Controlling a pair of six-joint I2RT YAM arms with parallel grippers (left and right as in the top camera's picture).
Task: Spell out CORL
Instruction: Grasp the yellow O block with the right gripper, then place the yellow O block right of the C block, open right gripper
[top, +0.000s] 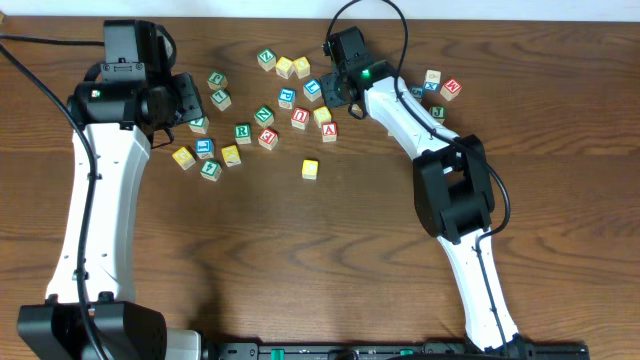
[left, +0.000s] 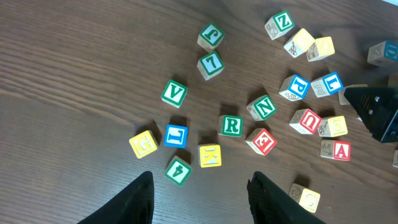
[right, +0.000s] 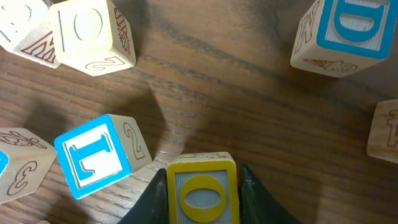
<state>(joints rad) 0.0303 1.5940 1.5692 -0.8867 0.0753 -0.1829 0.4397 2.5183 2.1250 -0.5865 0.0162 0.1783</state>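
letter o on yellow block (right: 200, 198)

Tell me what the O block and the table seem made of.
The O block looks like pale unfinished wood with a yellow painted face; its bare upper edge shows it. The table is dark wood or wood-look laminate, by its streaked grain.

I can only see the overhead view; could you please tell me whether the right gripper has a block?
Observer: Yes. The right wrist view shows the right gripper closed on a yellow O block, one finger on each side.
Operator: Thank you. What lies nearest to it?
Observer: A blue L block, close by on the left of that picture, with a 2 on its side face.
Operator: And is the left gripper holding anything?
Observer: No. In the left wrist view the left gripper is open and empty, with a green 4 block just ahead of it.
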